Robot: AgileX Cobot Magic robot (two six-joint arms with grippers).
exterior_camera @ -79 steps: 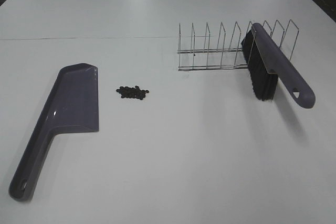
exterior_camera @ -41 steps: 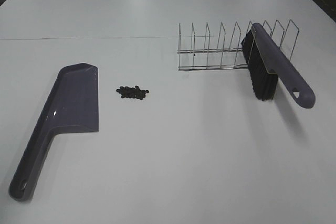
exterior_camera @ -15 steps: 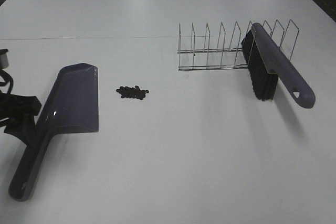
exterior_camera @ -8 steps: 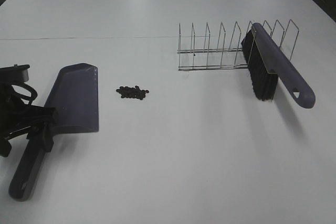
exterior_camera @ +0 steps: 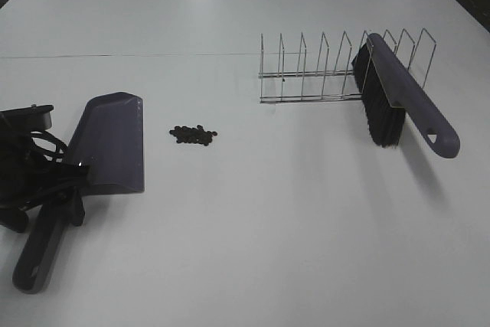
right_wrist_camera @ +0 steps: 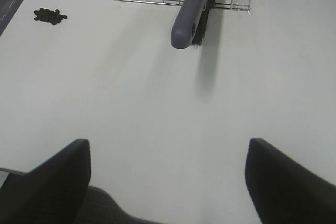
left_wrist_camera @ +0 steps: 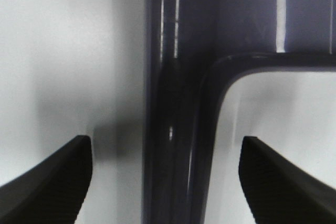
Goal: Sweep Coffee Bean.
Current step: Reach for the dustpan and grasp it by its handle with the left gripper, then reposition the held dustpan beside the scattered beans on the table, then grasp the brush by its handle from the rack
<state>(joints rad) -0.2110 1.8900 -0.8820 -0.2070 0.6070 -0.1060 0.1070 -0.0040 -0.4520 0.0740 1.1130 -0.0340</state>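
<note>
Left end effector (left_wrist_camera: 165, 148) astride dustpan handle (exterior_camera: 40, 249), jaws wide.
It should centre on handle before pinching (blade (exterior_camera: 115, 143) flat on bench (exterior_camera: 253, 220), facing coffee bean (exterior_camera: 193, 135)); right end effector (right_wrist_camera: 168, 161) wide, empty.

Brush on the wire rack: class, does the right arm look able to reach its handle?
Probably yes: the brush handle juts from the rack toward the open right end effector, only bare table between.
</note>
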